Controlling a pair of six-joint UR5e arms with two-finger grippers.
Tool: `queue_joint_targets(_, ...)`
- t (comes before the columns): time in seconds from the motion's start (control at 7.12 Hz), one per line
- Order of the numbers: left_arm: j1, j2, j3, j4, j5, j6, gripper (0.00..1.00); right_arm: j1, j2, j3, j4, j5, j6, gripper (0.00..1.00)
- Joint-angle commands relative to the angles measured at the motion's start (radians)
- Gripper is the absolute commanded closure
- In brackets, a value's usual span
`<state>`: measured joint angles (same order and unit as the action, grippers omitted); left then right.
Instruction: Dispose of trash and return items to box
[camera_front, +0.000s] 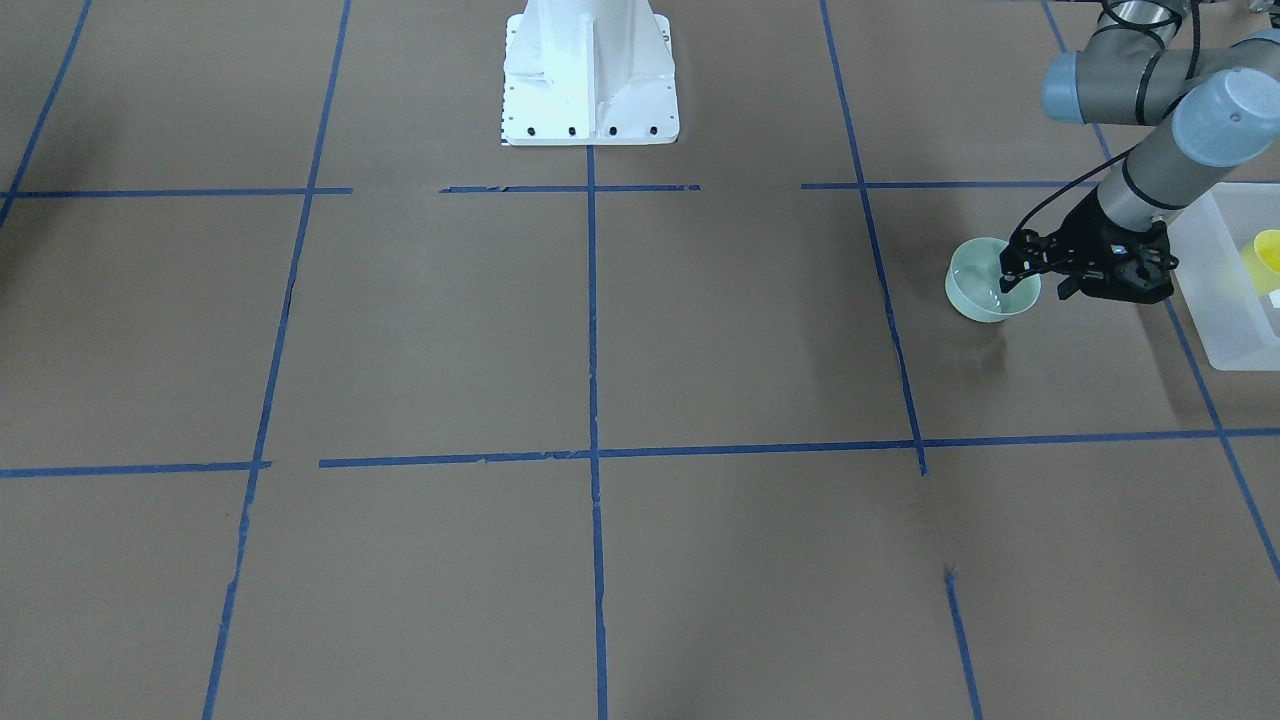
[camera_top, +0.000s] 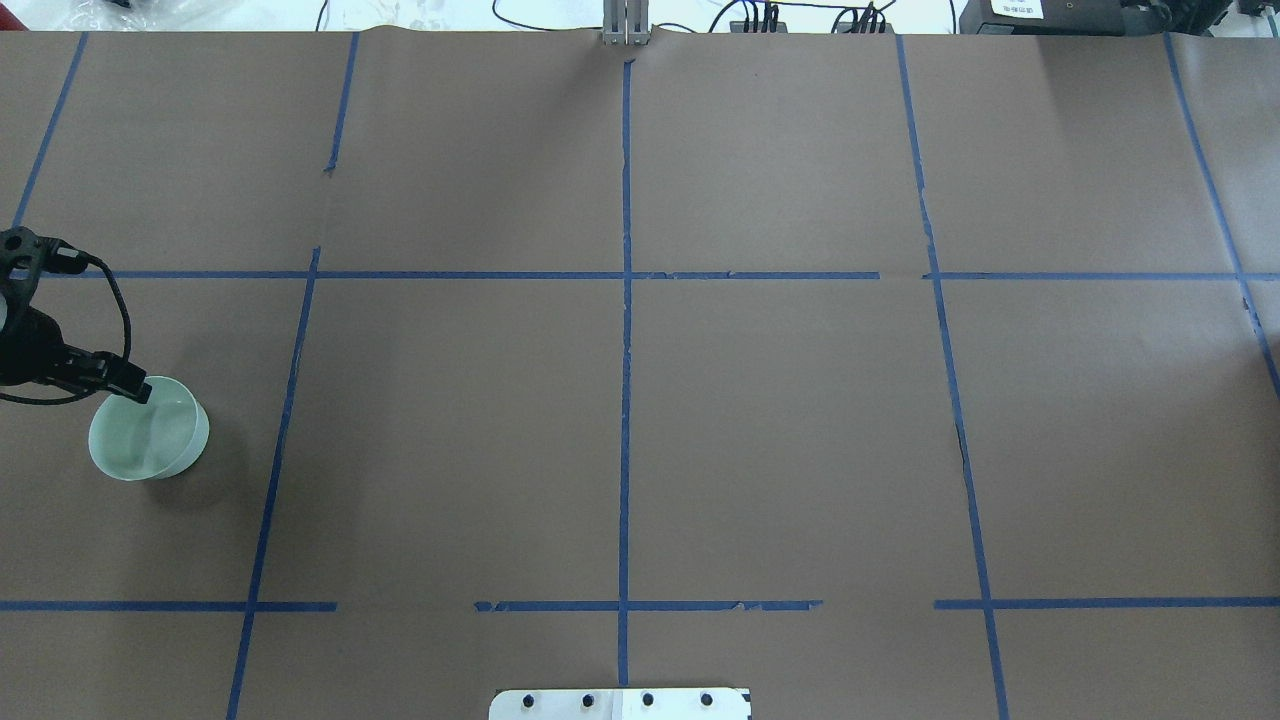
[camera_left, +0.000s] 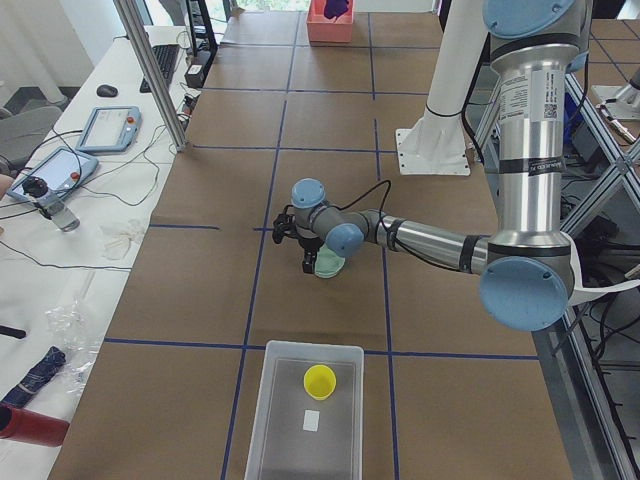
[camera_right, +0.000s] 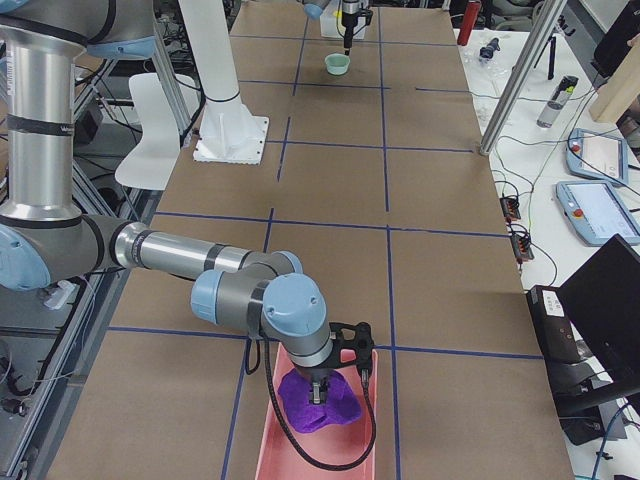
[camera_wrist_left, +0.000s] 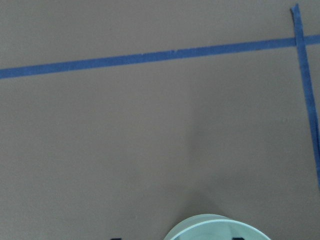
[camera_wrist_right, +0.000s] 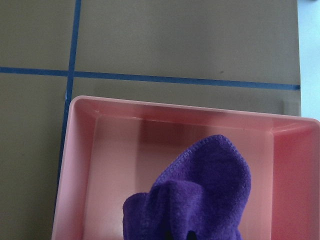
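Observation:
The pale mint-green bowl (camera_front: 985, 292) stands on the brown table at my far left (camera_top: 150, 440). My left gripper (camera_front: 1040, 280) is open and hangs above the bowl's rim. The left wrist view shows only the bowl's rim (camera_wrist_left: 217, 227) at its bottom edge. The yellow cup (camera_left: 320, 380) (camera_front: 1268, 255) stands inside the translucent box (camera_left: 280, 420), just beyond the bowl. My right gripper (camera_right: 318, 385) holds a purple cloth (camera_wrist_right: 210, 190) over a pink tray (camera_wrist_right: 80, 165). Its jaws are closed on the cloth.
The white robot base (camera_front: 588, 75) stands at the table's middle edge. Blue tape lines (camera_top: 625, 350) cross the brown paper. A metal post (camera_left: 155, 75) and side tables with tablets (camera_right: 600, 155) and cables flank the far side.

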<state>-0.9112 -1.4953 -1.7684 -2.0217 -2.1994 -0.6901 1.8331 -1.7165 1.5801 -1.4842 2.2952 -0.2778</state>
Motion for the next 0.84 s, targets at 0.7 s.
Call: queue_joint_targets(0.7, 0.084, 0.043, 0.049, -0.012, -0.002, 0.009, 0.31, -0.126, 0.091, -0.055, 0.093, 0.099, 0.072, 0.00)
